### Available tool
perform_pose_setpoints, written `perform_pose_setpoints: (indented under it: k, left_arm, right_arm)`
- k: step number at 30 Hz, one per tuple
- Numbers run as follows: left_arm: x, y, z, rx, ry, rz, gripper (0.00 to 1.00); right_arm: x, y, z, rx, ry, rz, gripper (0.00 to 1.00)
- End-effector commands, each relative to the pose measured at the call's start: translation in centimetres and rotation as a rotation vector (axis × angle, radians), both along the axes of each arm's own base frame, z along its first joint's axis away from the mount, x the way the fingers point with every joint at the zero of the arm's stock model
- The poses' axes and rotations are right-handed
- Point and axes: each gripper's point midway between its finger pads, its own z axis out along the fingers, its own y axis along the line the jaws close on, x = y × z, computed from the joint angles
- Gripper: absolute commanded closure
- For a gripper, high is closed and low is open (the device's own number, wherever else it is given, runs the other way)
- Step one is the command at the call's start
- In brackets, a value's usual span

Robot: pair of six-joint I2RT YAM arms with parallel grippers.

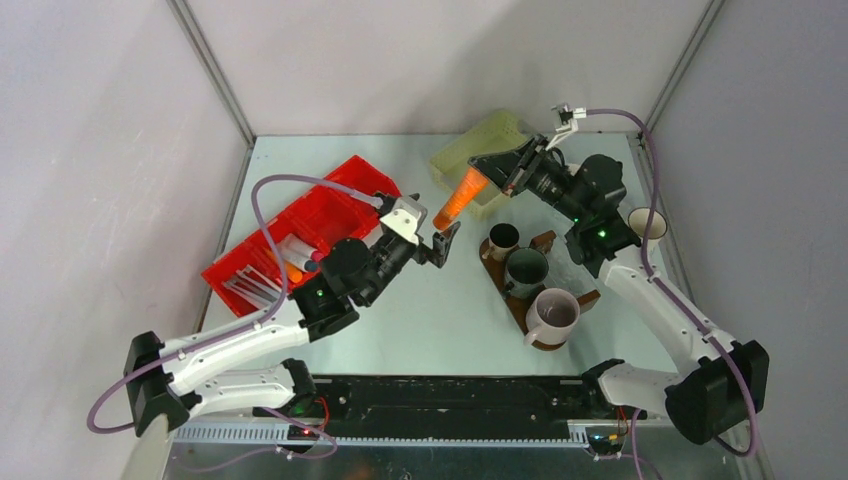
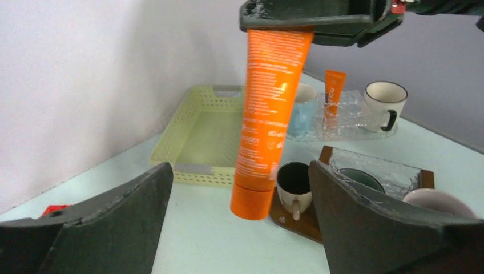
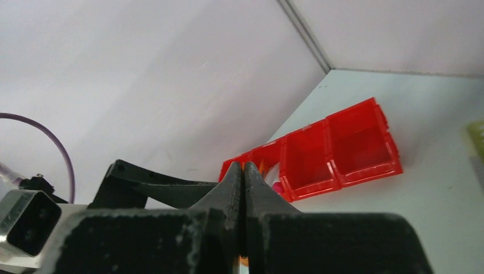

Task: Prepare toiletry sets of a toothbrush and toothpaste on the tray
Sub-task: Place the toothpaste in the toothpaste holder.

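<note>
An orange toothpaste tube (image 1: 458, 200) hangs cap-down above the table, left of the tray. My right gripper (image 1: 487, 176) is shut on its flat crimped end, seen in the left wrist view as the right gripper (image 2: 311, 23) clamping the orange tube (image 2: 268, 114) from above. My left gripper (image 1: 440, 245) stands open; the cap hangs between its fingers (image 2: 342, 205) without touching them. The dark brown tray (image 1: 590, 297) carries a small cream mug (image 1: 503, 240), a green mug (image 1: 527, 268) and a mauve-grey mug (image 1: 555, 315). Slim white toothbrushes (image 1: 258, 288) lie in the red bin.
The red compartmented bin (image 1: 300, 235) sits at the left and the pale yellow mesh basket (image 1: 480, 145) at the back. A white mug (image 1: 648, 222) stands at the right edge. Behind the tray a clear tray holds another orange tube (image 2: 333, 97) and a mug (image 2: 383, 105).
</note>
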Motion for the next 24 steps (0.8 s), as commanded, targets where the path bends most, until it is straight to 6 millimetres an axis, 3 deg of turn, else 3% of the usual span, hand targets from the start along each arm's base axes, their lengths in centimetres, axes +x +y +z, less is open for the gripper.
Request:
perform_pose_setpoints:
  k: [1,8,14,19,24]
  left_arm:
    - [0.4,2.3,3.3,-0.085,-0.02,0.1,0.02]
    - [0.6,6.6,3.5,-0.089,0.028,0.248,0.0]
    - [1.1,12.6,3.1,-0.083,0.085,0.423,0.0]
    - [1.3,18.4,1.3,-0.069,0.14,0.555,0.0]
    - [0.6,22.8,-0.5,-0.071,0.195,0.685,0.0]
  right_arm:
    - [-0.8,-1.8,4.2,-0.034,-0.221,-0.074,1.0]
    - [0.5,-6.1,4.0,-0.198,-0.343,-0.224,0.99]
    - [2.3,-12.6,4.0,-0.395,-0.442,-0.468,1.0]
    - [3.5,-17.8,3.6,-0.542,-0.465,-0.642,1.0]
    - [4.9,-22.7,2.9,-0.688,-0.469,-0.797,1.0]
